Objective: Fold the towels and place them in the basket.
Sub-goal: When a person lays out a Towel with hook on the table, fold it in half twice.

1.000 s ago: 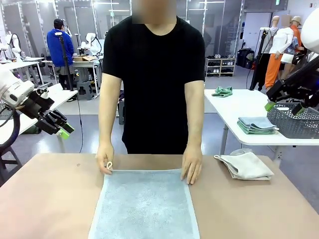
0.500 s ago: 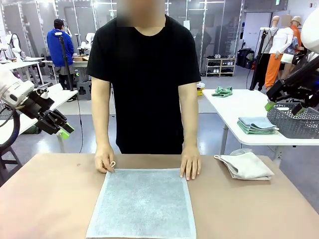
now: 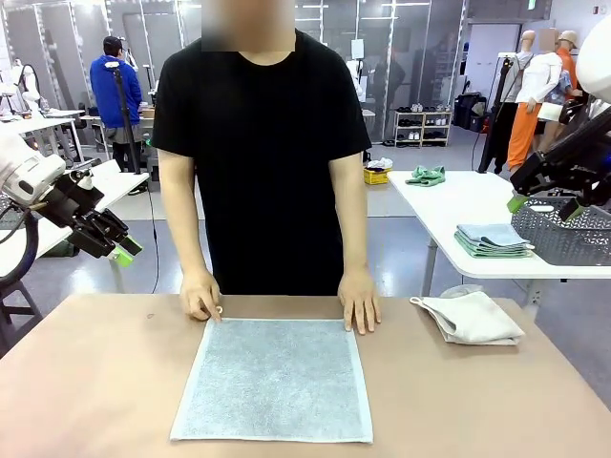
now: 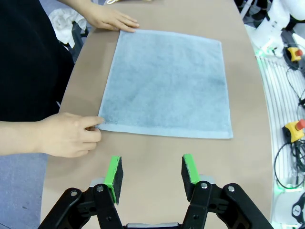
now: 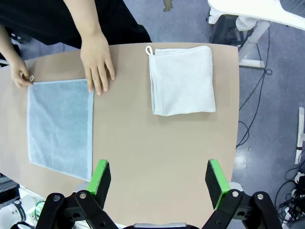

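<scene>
Two towels are seen on the brown table (image 3: 86, 382): a light blue towel (image 3: 272, 379) is spread flat at the middle, its far corners touched by a person (one hand (image 3: 201, 296) at the left corner, other hand (image 3: 360, 303) at the right), and a folded off-white towel (image 3: 474, 318) is laid near the far right edge. The basket (image 3: 563, 239) is set on a white side table (image 3: 458, 205) at the far right, just beside a stack of folded towels (image 3: 492, 239). The left gripper (image 4: 151, 167) is seen partly open and the right gripper (image 5: 158, 174) spread wide, nothing being gripped by either.
</scene>
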Action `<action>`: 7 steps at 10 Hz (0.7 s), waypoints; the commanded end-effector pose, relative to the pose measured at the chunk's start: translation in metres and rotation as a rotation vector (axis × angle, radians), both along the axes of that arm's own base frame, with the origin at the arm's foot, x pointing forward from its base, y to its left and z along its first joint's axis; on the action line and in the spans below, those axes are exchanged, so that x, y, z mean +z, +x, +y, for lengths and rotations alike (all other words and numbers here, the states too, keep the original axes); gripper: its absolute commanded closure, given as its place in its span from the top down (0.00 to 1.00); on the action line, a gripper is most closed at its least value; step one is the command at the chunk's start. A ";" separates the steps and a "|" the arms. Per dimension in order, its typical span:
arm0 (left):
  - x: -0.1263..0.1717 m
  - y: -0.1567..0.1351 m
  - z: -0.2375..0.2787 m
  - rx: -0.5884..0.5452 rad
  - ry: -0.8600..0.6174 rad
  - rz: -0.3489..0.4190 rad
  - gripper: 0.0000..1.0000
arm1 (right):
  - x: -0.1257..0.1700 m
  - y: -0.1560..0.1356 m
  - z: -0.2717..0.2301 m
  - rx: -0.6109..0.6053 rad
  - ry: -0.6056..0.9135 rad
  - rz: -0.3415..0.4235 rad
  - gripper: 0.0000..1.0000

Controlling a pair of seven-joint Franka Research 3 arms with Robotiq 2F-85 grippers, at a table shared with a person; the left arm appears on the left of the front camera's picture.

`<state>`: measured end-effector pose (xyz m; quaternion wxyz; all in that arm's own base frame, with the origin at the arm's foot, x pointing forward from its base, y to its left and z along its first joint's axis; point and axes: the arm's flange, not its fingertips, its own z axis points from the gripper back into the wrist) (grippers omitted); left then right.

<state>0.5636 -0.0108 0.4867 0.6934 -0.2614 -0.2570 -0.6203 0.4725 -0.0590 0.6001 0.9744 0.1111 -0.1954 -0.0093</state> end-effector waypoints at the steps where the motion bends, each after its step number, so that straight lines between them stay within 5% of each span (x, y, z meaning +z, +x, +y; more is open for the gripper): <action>1: 0.001 -0.001 0.000 0.001 0.004 -0.005 0.64 | 0.000 0.002 0.001 -0.008 -0.005 0.004 1.00; 7: 0.000 0.000 0.000 0.000 0.000 0.000 0.64 | 0.000 0.000 0.000 0.000 0.000 0.000 1.00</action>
